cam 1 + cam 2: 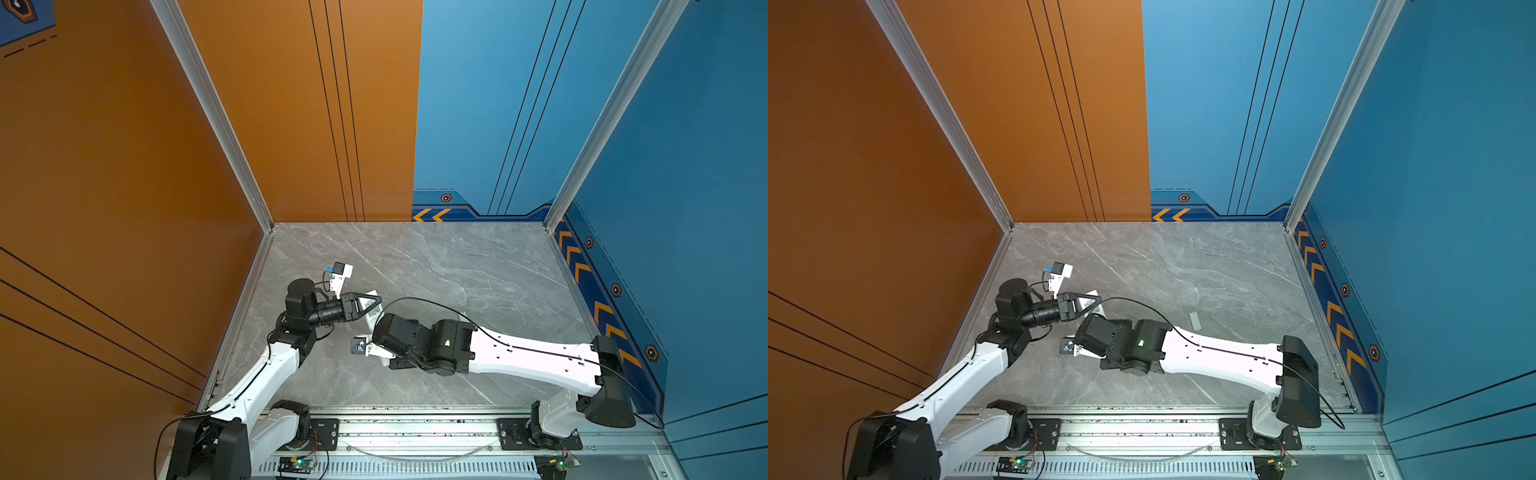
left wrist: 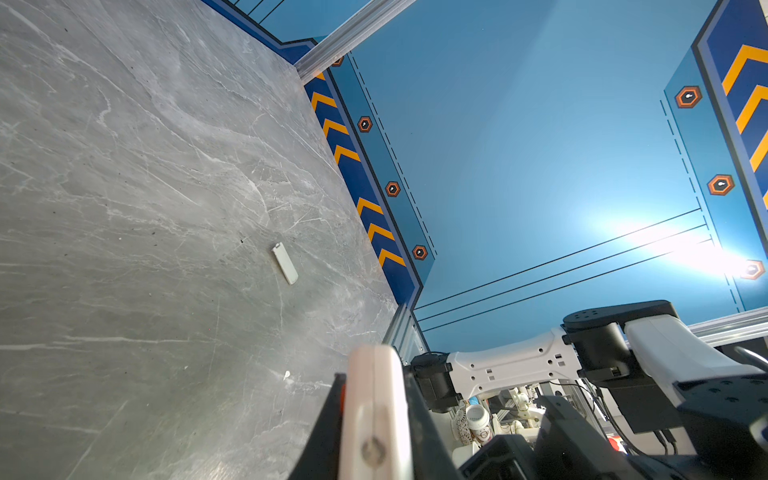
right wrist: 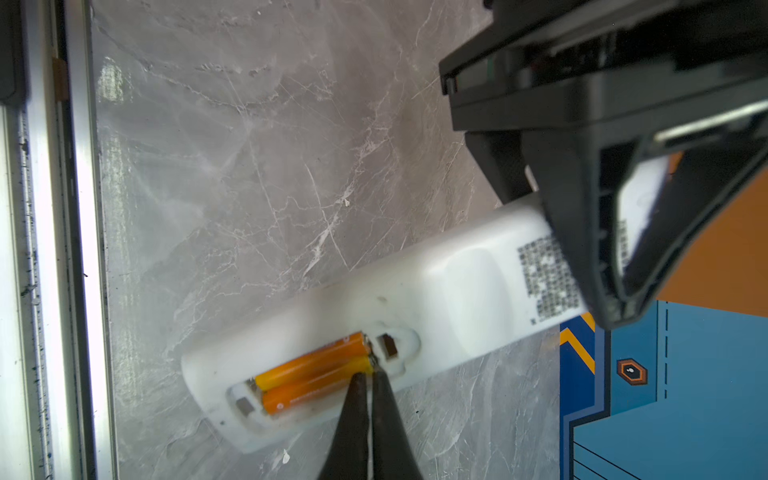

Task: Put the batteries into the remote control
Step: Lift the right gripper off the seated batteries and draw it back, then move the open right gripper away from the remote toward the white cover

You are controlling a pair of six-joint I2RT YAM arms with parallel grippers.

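Right gripper (image 3: 369, 374), jaws pressed together, tips touching the end of the nearer of two batteries (image 3: 309, 376) lying side by side in the remote control (image 3: 415, 307)'s open bay. Left gripper (image 3: 615, 232) clamps the remote's far end above the table (image 3: 249, 166). Beyond, the cover plate (image 1: 1195, 321) lies alone.

Twin overhead views share the table (image 1: 436, 266); wrist cameras sit close.

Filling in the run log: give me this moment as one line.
left hand: shut on remote control | right hand: shut, tips at batteries | batteries: both in bay | cover plate: on table
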